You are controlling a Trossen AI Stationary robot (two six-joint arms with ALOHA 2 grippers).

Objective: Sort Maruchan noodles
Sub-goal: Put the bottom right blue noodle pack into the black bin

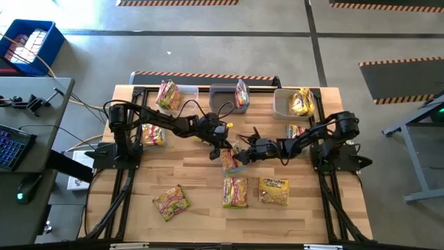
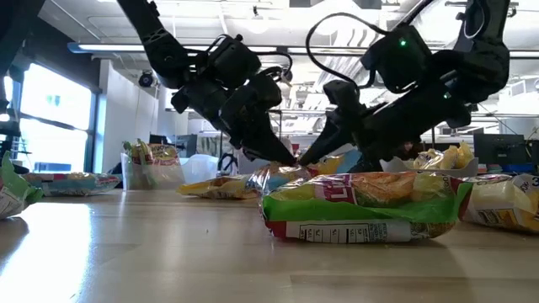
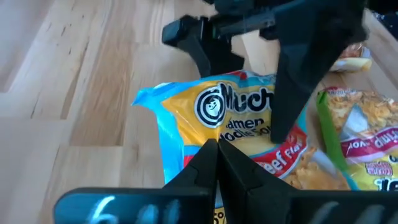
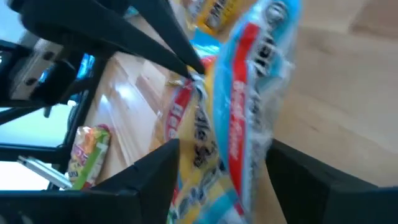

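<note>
One yellow Maruchan packet with blue ends and a red band (image 1: 231,162) sits at mid-table between both grippers. My left gripper (image 1: 222,144) reaches in from the left and is shut on it. My right gripper (image 1: 241,154) comes from the right and is closing around the same packet (image 4: 242,93). Loose packets lie flat on the table: two near the front (image 1: 235,192) (image 1: 274,191), and one toward the near left (image 1: 171,202). Others lie by the left arm (image 1: 153,134) and by the right arm (image 1: 296,130). My left gripper (image 3: 217,149) pinches the packet between its two fingertips at the crimped end seam (image 4: 198,78), slanting down from the table's left. My right gripper (image 4: 224,146) has the packet's body (image 4: 233,143) between its two fingers (image 3: 292,93), one to each side, coming from the table's right. The packet stands tilted on edge; whether it touches the table I cannot tell.
Three bins stand along the far edge, each with a packet in it: a clear one (image 1: 186,90), a grey one (image 1: 222,97) and another (image 1: 281,104). A green-edged packet (image 2: 362,206) lies closest in the low view. Bare wood lies at the near left.
</note>
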